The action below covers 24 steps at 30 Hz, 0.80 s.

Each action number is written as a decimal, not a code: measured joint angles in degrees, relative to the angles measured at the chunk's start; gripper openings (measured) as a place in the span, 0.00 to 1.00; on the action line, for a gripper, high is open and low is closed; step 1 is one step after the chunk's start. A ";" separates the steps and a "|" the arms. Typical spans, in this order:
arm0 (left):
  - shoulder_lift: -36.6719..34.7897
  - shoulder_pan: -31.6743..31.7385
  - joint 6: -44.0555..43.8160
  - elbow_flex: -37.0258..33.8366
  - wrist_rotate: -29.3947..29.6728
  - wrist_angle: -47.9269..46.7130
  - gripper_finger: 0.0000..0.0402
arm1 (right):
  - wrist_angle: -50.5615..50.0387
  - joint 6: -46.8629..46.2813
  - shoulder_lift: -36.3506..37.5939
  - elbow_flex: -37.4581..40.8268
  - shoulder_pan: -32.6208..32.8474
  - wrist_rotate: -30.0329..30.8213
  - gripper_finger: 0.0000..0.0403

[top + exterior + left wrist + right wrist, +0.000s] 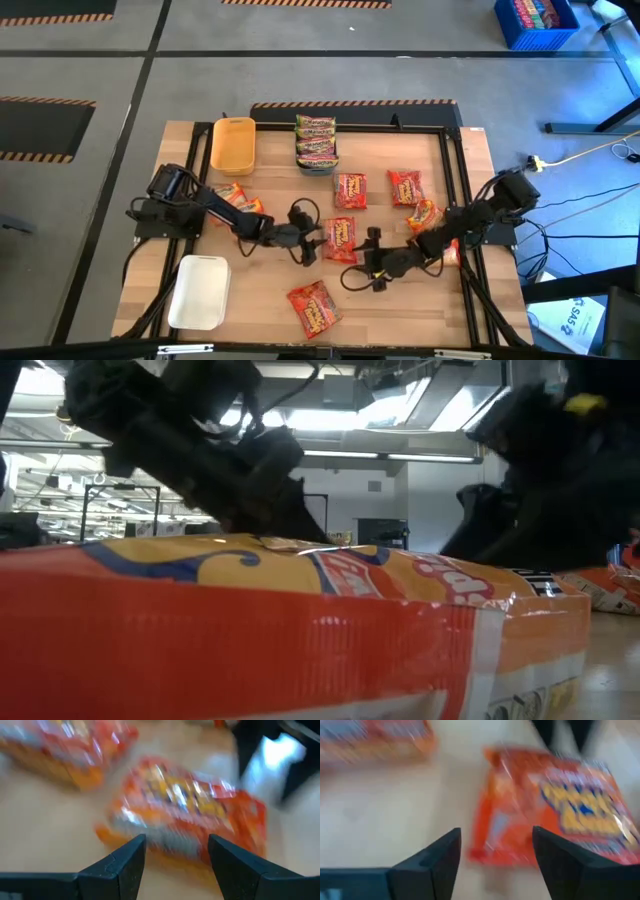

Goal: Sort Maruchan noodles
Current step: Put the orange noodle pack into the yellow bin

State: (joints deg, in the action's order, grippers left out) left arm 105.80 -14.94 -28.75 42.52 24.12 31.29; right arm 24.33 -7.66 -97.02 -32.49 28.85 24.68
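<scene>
Several Maruchan noodle packets lie flat on the wooden table (400, 300). One red-orange packet (340, 238) lies in the middle between my two grippers. My left gripper (308, 245) stands open at its left side, the packet (185, 810) just ahead of its fingers (177, 845). My right gripper (372, 257) stands open at the packet's right near corner, the packet (555, 805) ahead of its fingers (497, 837). Two red packets (350, 190) (404, 187) and an orange one (424, 213) lie farther back. Another packet (314, 307) lies near the front edge.
At the back stand a yellow tray (232, 143) and a blue-grey tray (316, 160) holding green-edged packets. A white tray (200, 290) sits at the front left. More packets lie under my left arm (235, 200) and my right arm (452, 250). A packet (300, 630) fills the low view.
</scene>
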 joint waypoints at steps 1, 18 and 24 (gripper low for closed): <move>0.00 -0.91 -1.79 0.00 -0.52 -1.25 0.52 | -3.31 -0.41 0.44 -0.30 -0.18 1.00 0.58; -4.56 -9.76 0.93 1.85 -0.97 5.90 0.52 | -40.43 -7.09 10.91 -11.48 1.17 12.31 0.59; -5.07 -5.43 12.63 3.49 4.78 3.78 0.52 | -6.15 -1.84 7.51 0.17 2.62 6.24 0.59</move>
State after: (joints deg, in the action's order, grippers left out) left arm 100.73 -20.37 -16.12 46.02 28.91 35.07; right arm 18.19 -9.50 -89.52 -32.32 31.46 30.92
